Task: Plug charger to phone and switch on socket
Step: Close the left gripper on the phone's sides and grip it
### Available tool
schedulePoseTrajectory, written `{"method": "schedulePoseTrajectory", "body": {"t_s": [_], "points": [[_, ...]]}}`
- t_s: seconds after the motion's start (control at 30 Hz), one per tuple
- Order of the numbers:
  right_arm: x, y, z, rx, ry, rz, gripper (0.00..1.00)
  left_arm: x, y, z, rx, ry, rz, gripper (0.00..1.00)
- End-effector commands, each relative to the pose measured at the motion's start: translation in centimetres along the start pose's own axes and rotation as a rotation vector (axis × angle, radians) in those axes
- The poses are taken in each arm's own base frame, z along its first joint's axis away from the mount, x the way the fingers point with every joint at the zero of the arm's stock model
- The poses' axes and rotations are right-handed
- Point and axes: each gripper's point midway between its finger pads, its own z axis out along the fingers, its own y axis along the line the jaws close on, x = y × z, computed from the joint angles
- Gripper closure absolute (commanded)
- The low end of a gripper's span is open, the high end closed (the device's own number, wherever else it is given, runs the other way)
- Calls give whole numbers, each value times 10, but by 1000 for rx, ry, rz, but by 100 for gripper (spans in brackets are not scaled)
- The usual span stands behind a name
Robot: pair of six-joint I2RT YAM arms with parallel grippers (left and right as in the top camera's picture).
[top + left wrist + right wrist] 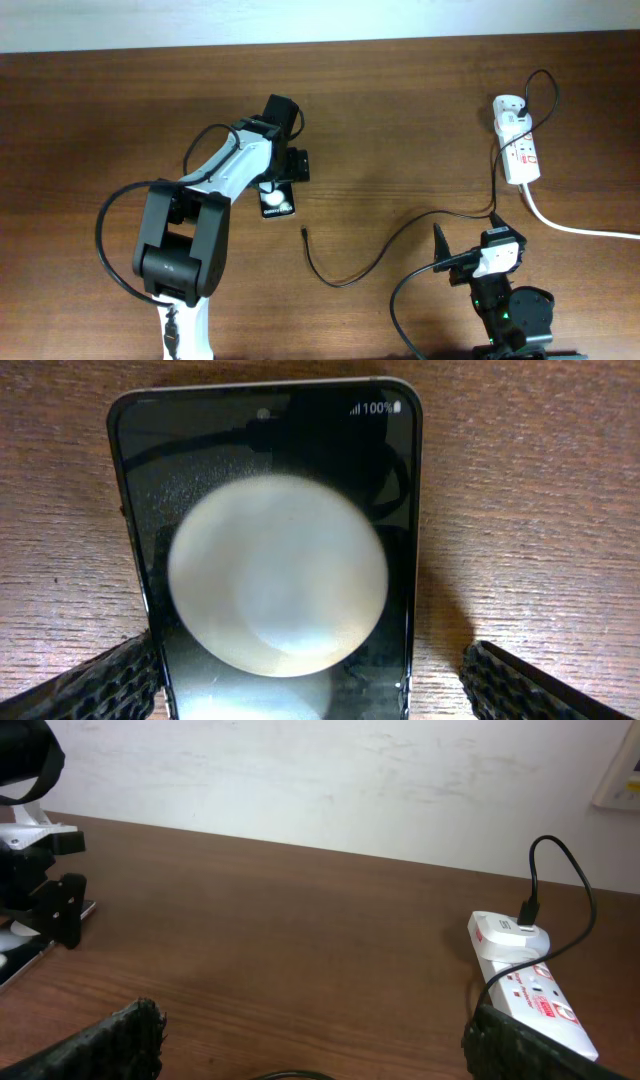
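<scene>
The phone (277, 205) lies flat on the table and fills the left wrist view (270, 560), its glass showing a round white glare and "100%". My left gripper (281, 186) is open and straddles the phone's near end (300, 700); the left finger is at its edge and the right finger stands apart. The charger cable (400, 238) runs from the white adapter on the socket (518, 142) to its loose plug tip (303, 233), right of the phone. My right gripper (468, 248) is open and empty (320, 1060). The socket (530, 990) is ahead on its right.
A thick white cord (580, 228) leaves the socket toward the right edge. The cable loops above the adapter (505, 930) and curves across the table in front of the right arm's base (510, 310). A white wall (330, 780) bounds the far table edge.
</scene>
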Motion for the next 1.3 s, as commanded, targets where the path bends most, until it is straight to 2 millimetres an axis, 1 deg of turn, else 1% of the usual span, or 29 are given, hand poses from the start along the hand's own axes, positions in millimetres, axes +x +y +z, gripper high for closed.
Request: {"method": "schedulePoseTrajectory", "body": {"t_s": [0.0,0.1,0.23,0.37,0.43,0.53,0.6,0.63,0.67,0.73,0.77,0.83,0.87,0.93,0.97,1.03,1.13,1.17,1.23,1.27], "points": [[3,1,0,-5,1,4,1,41,3,31,-10,157,6,1],[2,1,0,-5,0,4,1,43,1,31,-1,165,8,1],[2,1,0,-5,0,4,1,33,-4,33,21,125,35,1],[3,1,0,-5,1,4,1,46,-26,29,162,184,159,0],[2,1,0,-5,0,4,1,50,-28,28,160,194,182,5],[2,1,0,-5,0,4,2,51,-28,28,159,196,184,5],[2,1,0,-5,0,4,1,52,-29,28,167,202,183,7],[2,1,0,-5,0,4,1,54,-30,27,179,212,181,11],[2,1,0,-5,0,4,1,55,-29,27,175,218,181,16],[3,1,0,-5,1,4,1,55,-29,27,174,217,180,17],[2,1,0,-5,0,4,1,53,-25,28,148,208,159,16],[2,1,0,-5,0,4,1,46,-9,31,42,174,68,11],[2,1,0,-5,0,4,1,42,-5,31,14,155,42,9],[3,1,0,-5,1,4,1,37,-8,32,22,135,41,10],[3,1,0,-5,1,4,1,36,-8,32,24,132,41,14],[2,1,0,-5,0,4,1,40,-7,32,18,145,43,16],[3,1,0,-5,1,4,1,52,-5,38,7,166,54,16],[3,1,0,-5,1,4,1,52,-6,40,12,159,79,16],[3,1,0,-5,1,4,1,46,-9,41,31,130,201,17],[3,1,0,-5,1,4,1,44,-10,41,35,123,217,16]]}}
